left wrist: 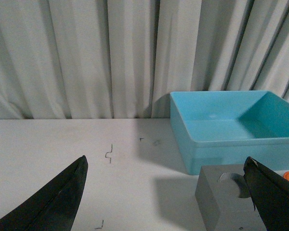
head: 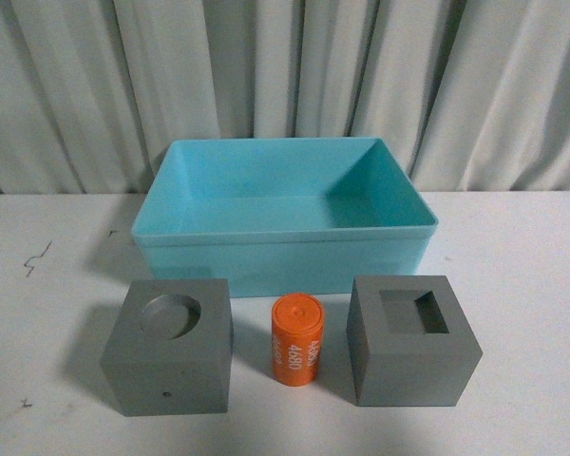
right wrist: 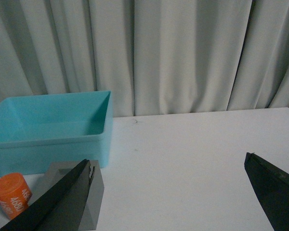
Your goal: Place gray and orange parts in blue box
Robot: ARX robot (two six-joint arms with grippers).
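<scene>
1. Furthest left, your left gripper (left wrist: 166, 160) shows only in its own wrist view. Its two dark fingers (left wrist: 53, 202) are spread wide apart with nothing between them, above the white table (left wrist: 62, 139).
2. On the left part of the table you have a small dark squiggle (head: 36, 258), well apart from the parts.
3. Next comes the round-recess cube (head: 168, 347). It is matte gray and sits flat on the table with its recess facing up. In the left wrist view, one finger of that gripper partly covers it.
4. Just beside it, with a narrow gap, the cylinder (head: 296, 339) stands on end. It is orange and smaller than either cube, and white numerals run along its side.
5. Behind these parts, in the middle of the table, sits the box (head: 283, 252). It is light turquoise and much wider than a cube, with its open top up and its bare floor showing. The parts sit outside it, near its front wall but apart from it. A pale pleated curtain (head: 285, 66) hangs behind the box.
6. Right of the cylinder, again with a narrow gap, sits the square-recess cube (head: 413, 353). It is gray, with its recess facing up.
7. Furthest right, your right gripper (right wrist: 167, 160) shows only in its wrist view, with its jaws wide apart and holding nothing. One dark finger (right wrist: 62, 202) overlaps the square-recess cube in that picture.
</scene>
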